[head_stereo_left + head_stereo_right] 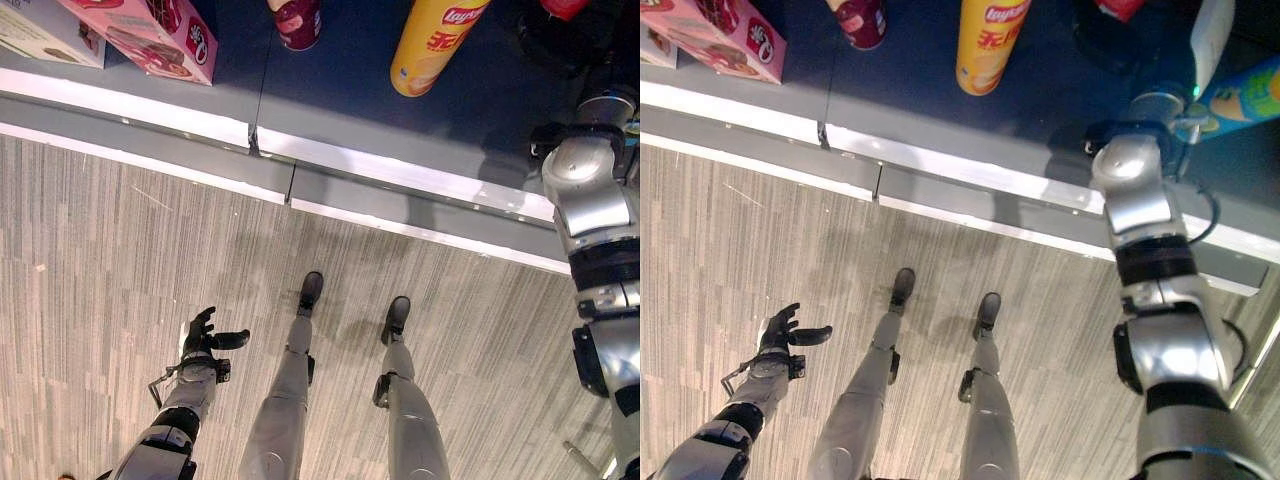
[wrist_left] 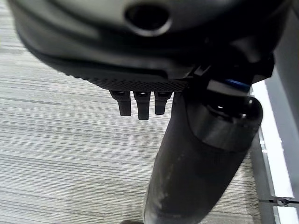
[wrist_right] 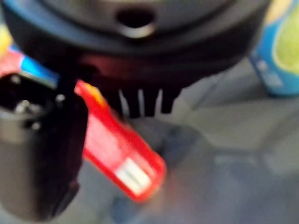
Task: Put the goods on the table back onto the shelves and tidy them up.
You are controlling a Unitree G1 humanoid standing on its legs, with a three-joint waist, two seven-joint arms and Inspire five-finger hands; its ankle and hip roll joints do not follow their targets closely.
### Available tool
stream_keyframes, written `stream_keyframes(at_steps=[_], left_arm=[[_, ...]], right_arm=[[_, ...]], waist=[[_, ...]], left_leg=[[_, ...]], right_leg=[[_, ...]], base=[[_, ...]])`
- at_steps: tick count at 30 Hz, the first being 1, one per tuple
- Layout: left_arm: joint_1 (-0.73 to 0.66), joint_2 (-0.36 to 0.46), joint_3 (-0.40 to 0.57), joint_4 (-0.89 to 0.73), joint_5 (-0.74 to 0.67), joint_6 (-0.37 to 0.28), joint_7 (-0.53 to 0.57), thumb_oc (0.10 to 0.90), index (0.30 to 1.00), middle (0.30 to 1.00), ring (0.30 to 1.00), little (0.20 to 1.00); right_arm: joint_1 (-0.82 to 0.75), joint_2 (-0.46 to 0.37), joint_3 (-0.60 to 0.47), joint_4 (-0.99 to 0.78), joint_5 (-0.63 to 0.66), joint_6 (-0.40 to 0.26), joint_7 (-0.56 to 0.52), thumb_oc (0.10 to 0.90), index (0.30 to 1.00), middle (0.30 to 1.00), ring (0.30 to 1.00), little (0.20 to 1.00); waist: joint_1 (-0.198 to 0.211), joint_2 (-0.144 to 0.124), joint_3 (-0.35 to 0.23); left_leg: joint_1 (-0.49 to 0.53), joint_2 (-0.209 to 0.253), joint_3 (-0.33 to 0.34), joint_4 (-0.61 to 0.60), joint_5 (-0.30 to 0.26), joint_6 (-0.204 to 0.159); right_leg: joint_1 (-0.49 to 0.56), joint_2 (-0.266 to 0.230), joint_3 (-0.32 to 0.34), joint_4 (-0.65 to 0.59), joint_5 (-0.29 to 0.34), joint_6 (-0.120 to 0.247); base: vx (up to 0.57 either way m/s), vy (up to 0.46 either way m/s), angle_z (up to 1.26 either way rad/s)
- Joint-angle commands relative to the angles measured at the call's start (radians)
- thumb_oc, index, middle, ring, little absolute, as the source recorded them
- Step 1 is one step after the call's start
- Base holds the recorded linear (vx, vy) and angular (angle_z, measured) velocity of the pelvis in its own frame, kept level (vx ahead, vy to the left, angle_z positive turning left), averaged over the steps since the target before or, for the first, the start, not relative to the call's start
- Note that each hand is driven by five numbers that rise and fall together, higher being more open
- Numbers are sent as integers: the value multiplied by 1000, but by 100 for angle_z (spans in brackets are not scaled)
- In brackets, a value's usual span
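Goods sit on the dark shelf (image 1: 330,90): a yellow can (image 1: 432,45), pink box (image 1: 150,35), red tube (image 3: 119,156). The right hand (image 3: 140,100) reaches over the tube, fingers straight; the left hand (image 1: 205,335) hangs open, empty.

Floor (image 1: 100,260): pale wood-grain planks with fine streaks, covering the lower and left areas of both eye views. A white strip (image 1: 140,158) and a grey band (image 1: 150,135) run diagonally from the left edge toward the lower right, bordering the floor. A vertical seam (image 1: 292,185) interrupts the band near centre.
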Motion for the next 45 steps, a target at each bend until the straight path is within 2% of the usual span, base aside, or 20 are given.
stream_keyframes(at_steps=[1,13,19,20,22,23,24,25,30,33,35,37,38,39,41,45], left_arm=[[117,17,20,97,23,14,30,800,900,900,900,900],[125,3,41,105,70,29,35,800,900,900,900,900],[160,-5,51,100,96,35,24,800,900,900,900,900],[170,-4,53,101,107,36,14,800,900,900,900,900],[175,3,58,101,118,35,0,800,900,900,900,900],[179,5,66,106,125,32,-12,800,900,900,900,900],[179,4,66,106,125,32,-12,800,900,900,900,900],[184,3,73,111,129,32,-20,800,900,900,900,900],[216,-6,86,110,130,30,-39,800,900,900,900,900],[246,-12,100,102,142,26,-57,800,900,900,900,900],[251,-12,105,99,147,26,-62,800,900,900,900,900],[262,-2,130,88,158,20,-79,800,900,900,900,900],[263,-2,130,88,158,20,-79,800,900,900,900,900],[267,2,140,83,159,19,-85,800,900,900,900,900],[269,6,145,82,162,18,-89,800,900,900,900,900],[289,18,166,75,196,14,-128,800,900,900,900,900]], right_arm=[[96,-20,-42,-57,-104,-71,-101,800,900,900,900,900],[332,65,-150,-279,-174,-109,-69,800,900,900,900,900],[465,116,-190,-409,-163,-159,-14,800,900,900,900,900],[510,132,-195,-458,-110,-200,43,800,900,900,900,900],[521,125,-187,-481,-56,-239,99,800,900,900,900,900],[525,123,-178,-484,14,-270,150,800,900,900,900,900],[524,122,-178,-483,15,-271,151,800,900,900,900,900],[534,127,-167,-500,85,-298,207,800,900,900,900,900],[604,128,-180,-543,164,-320,284,800,900,900,900,900],[702,136,-200,-565,231,-332,363,800,900,900,900,900],[735,139,-210,-568,260,-331,389,800,900,900,900,900],[854,178,-226,-580,395,-336,508,800,900,900,900,900],[856,178,-227,-580,396,-336,509,800,900,900,900,900],[899,209,-222,-579,490,-339,562,800,900,900,900,900],[921,220,-223,-570,532,-332,592,800,900,900,900,900],[1053,251,-179,-488,698,-249,766,800,900,900,900,900]], waist=[[-15,-38,-189],[-44,-65,-231],[-58,-82,-263],[-65,-86,-275],[-68,-91,-283],[-69,-95,-289],[-69,-95,-289],[-70,-101,-295],[-80,-109,-312],[-92,-116,-331],[-96,-118,-336],[-113,-124,-358],[-112,-124,-358],[-119,-126,-370],[-121,-128,-374],[-142,-135,-405]], left_leg=[[56,14,44,-59,-95,-37],[114,22,57,-58,-112,-31],[179,27,67,-58,-128,-29],[200,30,70,-61,-133,-28],[222,32,71,-63,-138,-27],[237,36,78,-65,-140,-27],[238,36,78,-65,-141,-27],[252,40,85,-66,-143,-29],[277,50,98,-66,-149,-32],[306,59,108,-66,-156,-32],[315,61,112,-66,-158,-32],[354,71,130,-66,-169,-31],[355,71,130,-66,-169,-31],[373,74,142,-66,-174,-30],[386,75,149,-66,-177,-29],[460,84,190,-66,-198,-25]], right_leg=[[61,-30,42,64,-150,69],[121,-30,43,49,-148,74],[187,-29,34,33,-144,79],[207,-29,30,29,-144,80],[226,-29,24,23,-141,82],[238,-28,23,15,-140,82],[239,-28,23,15,-139,82],[248,-28,21,11,-134,84],[268,-27,17,9,-130,87],[290,-27,12,6,-125,91],[297,-27,12,7,-123,92],[321,-24,12,6,-119,98],[321,-24,13,6,-119,98],[330,-22,15,6,-117,100],[338,-23,17,6,-115,101],[379,-24,33,13,-112,109]], base=[[0,0,0],[0,-1,-4],[47,18,1],[57,18,1],[56,22,0],[0,0,0],[17,30,-5],[8,13,-5],[9,12,-1],[35,42,-1],[32,38,-3],[56,49,-6],[57,52,-11],[26,31,-16],[36,37,-30],[70,49,-25]])
